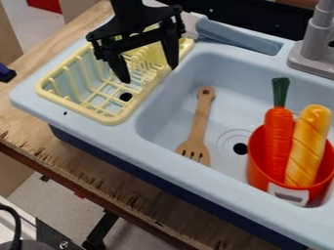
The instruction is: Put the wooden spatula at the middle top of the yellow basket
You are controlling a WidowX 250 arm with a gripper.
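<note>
Fingers [118,67] of my black pincer [149,74] are spread wide, 2 of them, pointing down over the yellow basket [108,119] below it. The wooden spatula [200,117] lies in the light blue sink [225,73], to the lower right of my pincer in the camera view. Its handle end, with 1 round hole, is nearer the pincer than its end with slots. Well apart from my pincer, past the spatula, I see a red pot [256,163] holding 2 toys: a carrot [279,136] and a long yellow one [308,146].
</note>
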